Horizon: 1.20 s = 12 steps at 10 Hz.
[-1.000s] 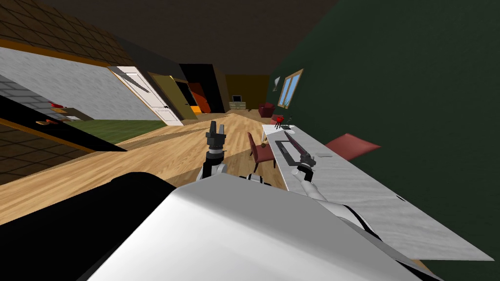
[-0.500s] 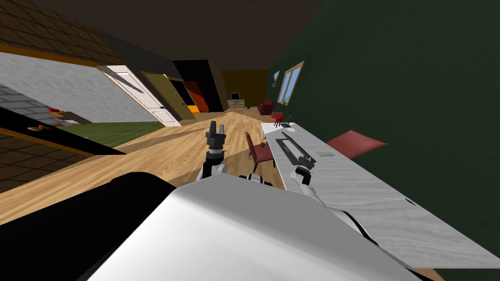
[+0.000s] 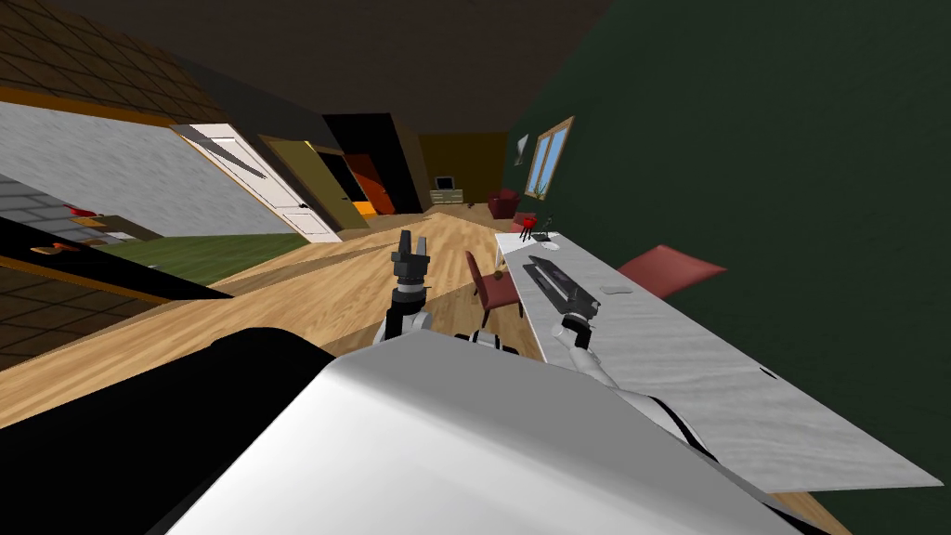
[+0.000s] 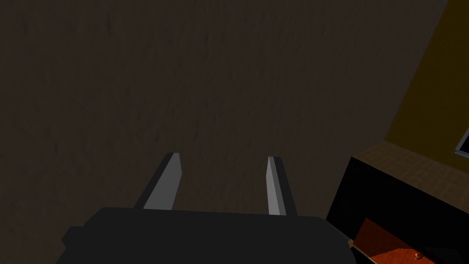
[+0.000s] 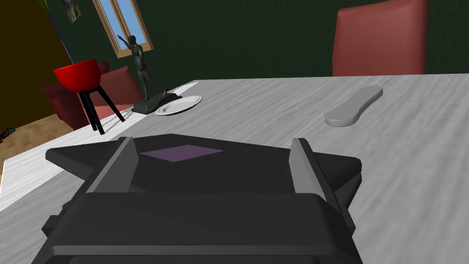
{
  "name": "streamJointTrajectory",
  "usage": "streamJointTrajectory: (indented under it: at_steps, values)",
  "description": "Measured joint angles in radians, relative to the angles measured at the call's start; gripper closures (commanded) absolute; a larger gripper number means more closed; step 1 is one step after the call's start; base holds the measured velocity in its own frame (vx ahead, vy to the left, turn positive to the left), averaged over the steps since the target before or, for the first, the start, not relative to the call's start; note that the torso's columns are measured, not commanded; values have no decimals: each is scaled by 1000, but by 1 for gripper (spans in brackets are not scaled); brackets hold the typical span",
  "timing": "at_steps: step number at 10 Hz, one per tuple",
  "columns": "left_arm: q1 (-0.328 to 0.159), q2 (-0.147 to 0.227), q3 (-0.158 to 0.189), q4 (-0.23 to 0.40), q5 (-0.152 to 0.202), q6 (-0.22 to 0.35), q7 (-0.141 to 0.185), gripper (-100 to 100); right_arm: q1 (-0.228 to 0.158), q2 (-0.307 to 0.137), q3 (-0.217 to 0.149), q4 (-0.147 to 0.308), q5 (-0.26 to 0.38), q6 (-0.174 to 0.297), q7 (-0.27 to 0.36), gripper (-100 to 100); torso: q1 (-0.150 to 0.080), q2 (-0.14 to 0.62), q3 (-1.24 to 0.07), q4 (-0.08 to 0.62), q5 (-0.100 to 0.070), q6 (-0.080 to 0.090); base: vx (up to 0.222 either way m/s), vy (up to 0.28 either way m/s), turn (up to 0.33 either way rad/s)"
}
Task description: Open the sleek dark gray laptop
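Right wrist view: the right gripper [image 5: 214,140] is seen with its two fingers [image 5: 117,167] spread wide apart and nothing clamped between them. Just beyond the fingers, and spanning the gap between them, the dark grey laptop [image 5: 247,167] is found lying flat and low on the white-grey marbled surface [image 5: 275,110]. A purple rectangular patch [image 5: 181,153] is shown on its top face. Whether the fingers touch the laptop cannot be told.

Further along the surface, a grey oblong object [image 5: 355,106] is placed well apart from the laptop, on the side of a red chair [image 5: 380,39] that is set against the dark green wall. Towards the far end a white plate [image 5: 178,105] is set just beside a dark figurine [image 5: 143,73], and a red bowl on black legs [image 5: 78,75] is stood near them. A window [image 5: 121,25] is seen in the wall behind.

In the head view, the right arm is stretched over the surface's near edge to the laptop's closest end. The left gripper [image 3: 410,249] is held up over the wooden floor [image 3: 306,288], away from the surface, its fingers parted and empty.
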Motion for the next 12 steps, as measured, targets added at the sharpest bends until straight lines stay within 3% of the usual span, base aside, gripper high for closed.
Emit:
streamJointTrajectory:
  at_steps: [4,6,7,12]
  values:
    - [0,0,0,0,0,0,0,0,-77,-32,-8,38,-3,53,0,-100,-1,-3,-2,-1,0,0,-52,33,-26]
    - [0,0,0,0,0,0,0,0,-96,-44,-20,15,-10,94,16,-100,-1,-2,-1,-1,0,0,-34,18,-15]
    - [0,0,0,0,0,0,0,0,-96,-45,-20,13,-10,99,18,0,-2,-3,-2,-1,-1,0,0,0,0]
    - [0,0,0,0,0,0,0,0,-96,-45,-20,13,-10,99,18,0,-1,-2,-1,-1,0,0,0,0,0]
